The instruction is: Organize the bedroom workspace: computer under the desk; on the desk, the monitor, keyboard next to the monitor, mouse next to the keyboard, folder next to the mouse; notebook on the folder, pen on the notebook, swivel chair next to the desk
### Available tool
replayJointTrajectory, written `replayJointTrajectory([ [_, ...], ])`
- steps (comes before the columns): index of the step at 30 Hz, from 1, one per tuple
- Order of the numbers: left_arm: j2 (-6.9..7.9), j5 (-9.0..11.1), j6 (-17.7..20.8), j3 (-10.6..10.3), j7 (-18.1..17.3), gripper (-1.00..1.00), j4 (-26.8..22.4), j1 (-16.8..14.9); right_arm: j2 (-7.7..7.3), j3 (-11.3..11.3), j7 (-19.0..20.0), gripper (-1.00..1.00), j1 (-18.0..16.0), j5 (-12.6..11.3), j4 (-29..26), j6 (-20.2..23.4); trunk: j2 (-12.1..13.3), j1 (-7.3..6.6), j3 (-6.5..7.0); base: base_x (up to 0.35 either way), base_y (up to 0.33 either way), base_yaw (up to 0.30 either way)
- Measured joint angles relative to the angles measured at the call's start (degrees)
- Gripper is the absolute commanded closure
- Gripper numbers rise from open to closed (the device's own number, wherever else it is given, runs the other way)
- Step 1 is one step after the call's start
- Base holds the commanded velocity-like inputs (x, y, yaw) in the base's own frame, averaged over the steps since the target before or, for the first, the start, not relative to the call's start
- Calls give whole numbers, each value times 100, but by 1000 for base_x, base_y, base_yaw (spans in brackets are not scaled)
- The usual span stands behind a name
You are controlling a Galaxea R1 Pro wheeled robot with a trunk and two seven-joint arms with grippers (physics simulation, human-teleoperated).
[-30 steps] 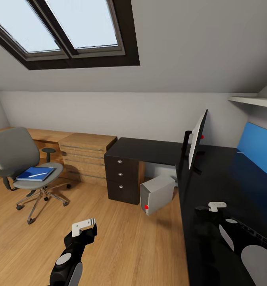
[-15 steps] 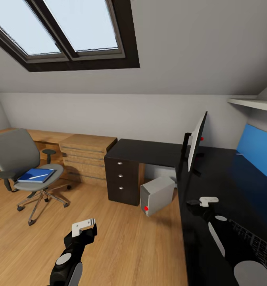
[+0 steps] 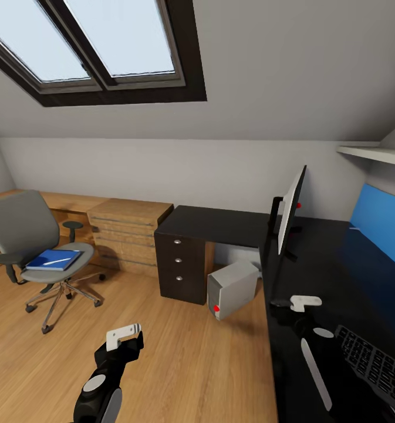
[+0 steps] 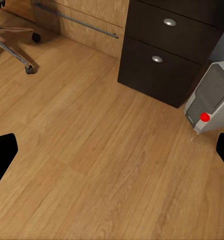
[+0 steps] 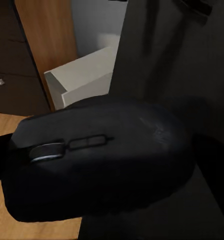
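Observation:
The grey swivel chair (image 3: 22, 234) stands on the floor at the left, apart from the desk. The blue folder (image 3: 52, 259) lies on its seat with the white pen (image 3: 57, 259) on top; the notebook is out of view. The monitor (image 3: 291, 207) stands edge-on on the black desk (image 3: 344, 264). The silver computer (image 3: 233, 287) (image 4: 210, 96) leans under the desk. The keyboard (image 3: 374, 365) lies at the near right. My right gripper (image 3: 291, 314) hovers at the desk's front edge, shut on the dark mouse (image 5: 102, 155). My left gripper (image 3: 124, 339) (image 4: 112, 150) hangs open over the floor.
Black drawers (image 3: 180, 267) (image 4: 167, 55) stand beside the computer. A light wooden drawer chest (image 3: 127, 232) sits against the wall left of them. A blue back panel (image 3: 385, 220) and a white shelf (image 3: 373, 151) are at the right. Wood floor (image 3: 179, 364) lies between chair and desk.
My right arm has swung left along the desk toward its front edge with the mouse, uncovering the keyboard. The left arm and the chair have stayed put.

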Motion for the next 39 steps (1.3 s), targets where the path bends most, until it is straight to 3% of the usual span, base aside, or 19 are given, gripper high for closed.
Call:
replayJointTrajectory([
  [7,4,-8,-2,0,0,-100,0,-1,106,-4,-13,100,187,-221,-440,4,0,0,0,0,0,0],
  [17,4,-9,-4,6,0,-100,18,-2,107,-7,-13,100,190,-217,-435,-9,1,1,0,-32,28,0],
  [32,3,-9,-3,9,0,-100,17,-3,106,-7,-13,100,190,-213,-431,-20,1,2,0,-214,229,0],
  [39,28,-2,6,14,0,-100,16,-3,106,1,-18,100,190,-199,-410,-53,0,-1,4,-27,313,30],
])
